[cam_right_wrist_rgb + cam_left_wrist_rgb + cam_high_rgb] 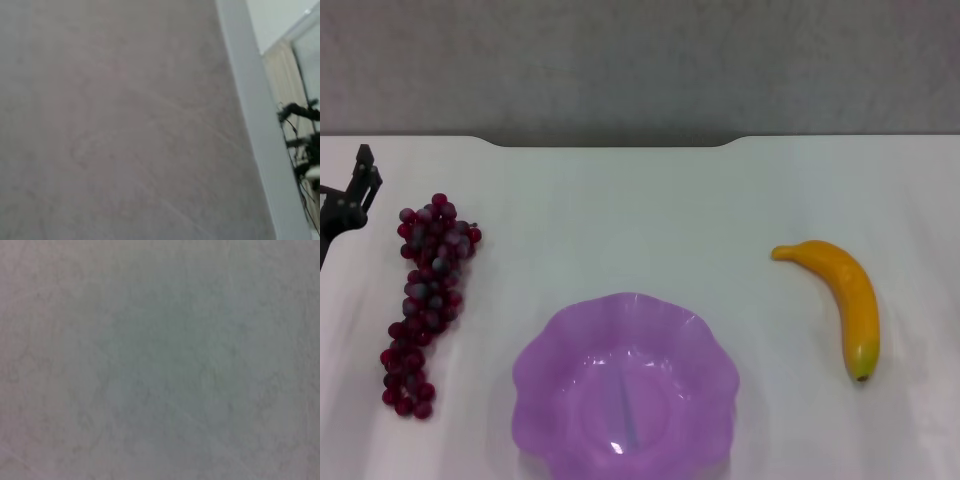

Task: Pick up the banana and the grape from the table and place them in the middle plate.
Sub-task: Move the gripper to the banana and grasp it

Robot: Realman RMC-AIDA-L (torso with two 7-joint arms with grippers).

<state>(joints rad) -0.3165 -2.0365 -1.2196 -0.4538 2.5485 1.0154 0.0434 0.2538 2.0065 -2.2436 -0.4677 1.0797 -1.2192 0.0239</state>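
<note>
In the head view, the grape [426, 300], a long dark red-purple bunch, lies on the white table [620, 220] at the left. The banana [842, 296], yellow-orange with a dark greenish tip, lies at the right. The purple middle plate [625, 395] with a scalloped rim sits empty at the front centre, between them. My left gripper [362, 180] shows only partly at the far left edge, just left of the top of the grape and apart from it. My right gripper is out of view. The wrist views show none of these things.
The table's notched far edge [610, 145] meets a grey wall. The left wrist view shows only a plain grey surface. The right wrist view shows a grey surface, a pale wall strip [255, 125] and black equipment with cables [302, 145] far off.
</note>
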